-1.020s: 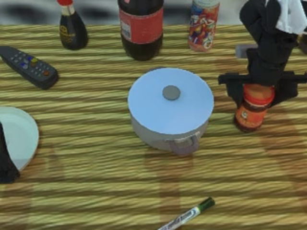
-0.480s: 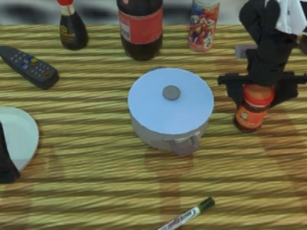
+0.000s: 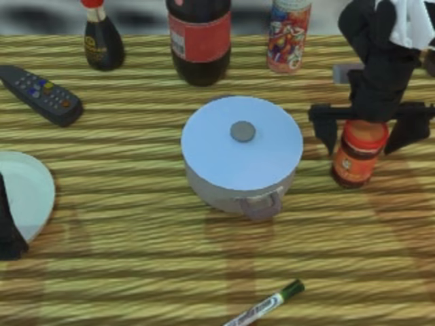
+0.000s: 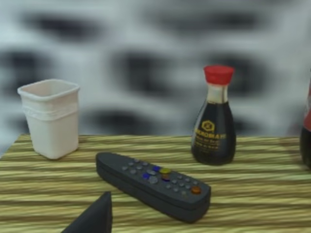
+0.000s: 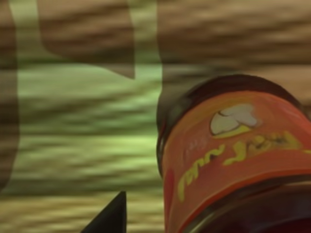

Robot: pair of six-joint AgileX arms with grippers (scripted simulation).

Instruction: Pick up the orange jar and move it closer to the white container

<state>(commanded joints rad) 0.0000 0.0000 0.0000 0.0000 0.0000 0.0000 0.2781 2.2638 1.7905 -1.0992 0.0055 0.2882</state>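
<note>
The orange jar (image 3: 358, 155), dark brown with a red-orange lid and orange label, stands upright on the table just right of the white container (image 3: 241, 151), a round pale pot with a flat lid and grey knob. My right gripper (image 3: 367, 134) is directly over the jar, open, with its fingers spread to either side of the lid and clear of it. The right wrist view shows the jar (image 5: 238, 160) close up, with a gap between it and one dark fingertip (image 5: 111, 216). My left gripper (image 3: 8, 231) is parked at the table's left edge, open and empty.
Along the back stand a soy-sauce bottle (image 3: 102, 39), a large dark bottle (image 3: 200, 39) and a spray can (image 3: 288, 35). A remote (image 3: 42, 94) and a white plate (image 3: 26, 193) lie at the left. A marker (image 3: 268, 304) lies at the front. A white cup (image 4: 51, 118) shows in the left wrist view.
My right gripper's fingers have spread apart and let go of the jar, which stays standing in the same place. The left arm has not moved.
</note>
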